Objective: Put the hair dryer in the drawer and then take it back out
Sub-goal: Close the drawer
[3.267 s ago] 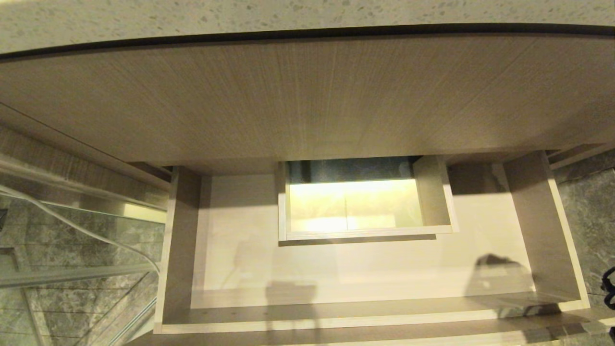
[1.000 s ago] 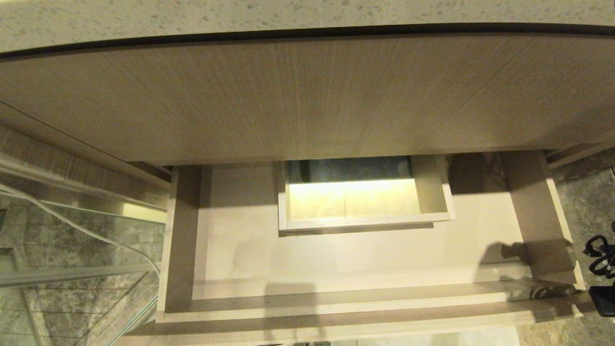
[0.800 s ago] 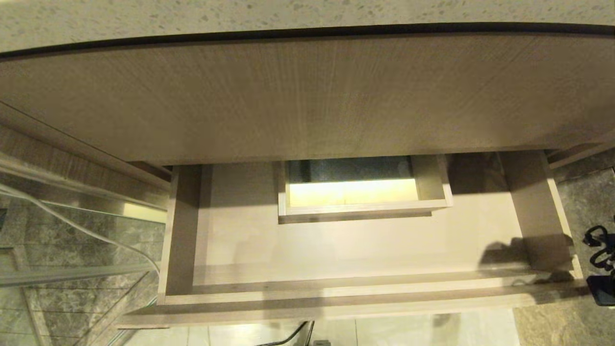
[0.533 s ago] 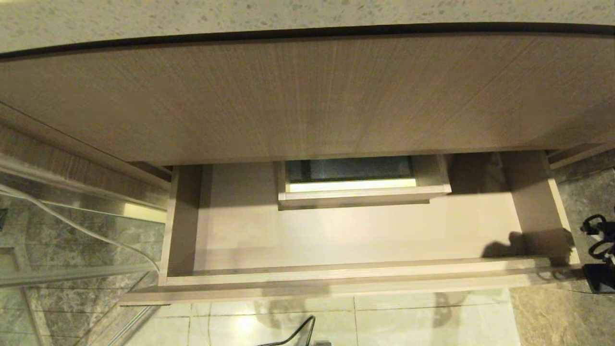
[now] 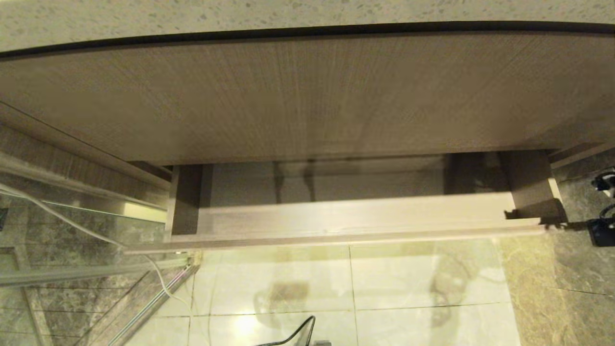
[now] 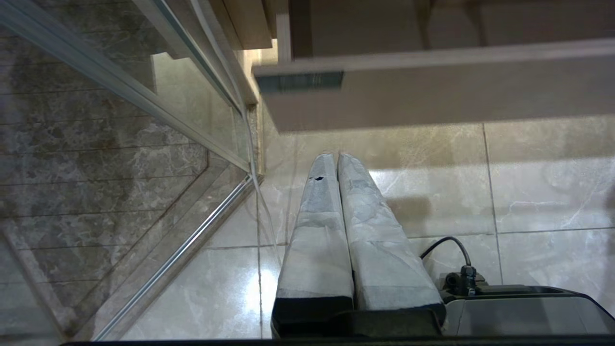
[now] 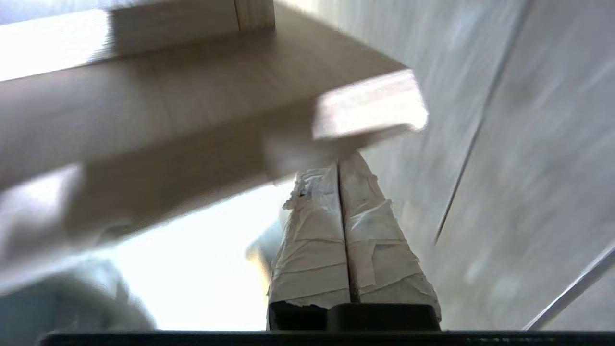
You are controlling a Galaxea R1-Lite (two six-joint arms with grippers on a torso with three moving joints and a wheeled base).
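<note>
Drawer [image 5: 355, 216] front corner sits right at the tips of my right gripper [image 7: 338, 166], whose taped fingers [image 7: 312, 240] are pressed together on nothing. Only a narrow strip of that drawer juts from under the wood-grain cabinet panel [image 5: 307, 96]. Hair dryer: nowhere I can see. My left gripper [image 6: 336, 161] hangs closed over pale glossy floor tiles [image 5: 394, 274], a glass screen [image 6: 120, 144] beside it.

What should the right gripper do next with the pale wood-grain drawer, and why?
Probably push the front inward to close it: the pale wood-grain drawer stands partly open under the wood-grain cabinet panel, and the shut right gripper sits at its right front corner.
</note>
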